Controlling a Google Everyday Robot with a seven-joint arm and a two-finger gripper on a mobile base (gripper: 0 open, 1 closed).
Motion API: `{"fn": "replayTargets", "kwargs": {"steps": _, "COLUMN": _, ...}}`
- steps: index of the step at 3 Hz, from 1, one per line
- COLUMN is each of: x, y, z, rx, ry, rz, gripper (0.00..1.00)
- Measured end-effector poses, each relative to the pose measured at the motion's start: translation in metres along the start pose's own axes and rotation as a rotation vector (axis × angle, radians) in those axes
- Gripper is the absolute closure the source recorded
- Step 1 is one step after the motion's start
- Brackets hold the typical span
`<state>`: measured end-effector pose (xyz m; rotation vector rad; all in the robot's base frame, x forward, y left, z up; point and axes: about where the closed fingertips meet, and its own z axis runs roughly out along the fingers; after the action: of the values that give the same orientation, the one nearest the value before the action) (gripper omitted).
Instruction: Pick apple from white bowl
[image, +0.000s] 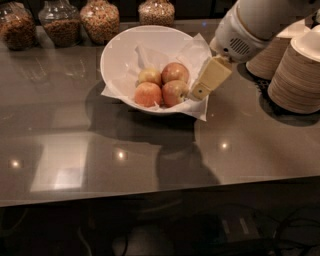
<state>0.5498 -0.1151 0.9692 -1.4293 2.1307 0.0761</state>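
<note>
The white bowl (120, 50), lined with crumpled white paper, stands at the back middle of the dark table. It holds several apples. The dull red apple with a yellow-green patch (174, 93) lies at the front right of the bowl. Another red apple (175, 72) lies behind it, a paler orange-pink apple (148, 94) to its left, and a smaller yellow-green apple (149, 76) at the back left. My gripper (196, 93) reaches in from the upper right. Its cream tip is over the bowl's right rim, right beside the dull red apple. It holds nothing that I can see.
Several glass jars of nuts and grains (100, 20) line the back edge. Stacks of tan paper bowls (297, 75) stand at the right, close behind my arm. The table's front edge (160, 192) runs across the lower part of the view.
</note>
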Motion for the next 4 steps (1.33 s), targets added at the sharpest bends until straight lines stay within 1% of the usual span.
{"fn": "replayTargets", "kwargs": {"steps": 1, "x": -0.015, "y": -0.012, "z": 0.019, "rx": 0.010, "ry": -0.030, "rz": 0.038, "gripper": 0.34}}
{"fn": "replayTargets", "kwargs": {"steps": 2, "x": -0.021, "y": -0.014, "z": 0.038, "rx": 0.007, "ry": -0.046, "rz": 0.073, "gripper": 0.34}}
{"fn": "replayTargets", "kwargs": {"steps": 3, "x": -0.026, "y": -0.013, "z": 0.059, "rx": -0.003, "ry": -0.051, "rz": 0.098, "gripper": 0.31}}
{"fn": "replayTargets", "kwargs": {"steps": 4, "x": -0.028, "y": -0.008, "z": 0.077, "rx": -0.025, "ry": -0.046, "rz": 0.119, "gripper": 0.33}}
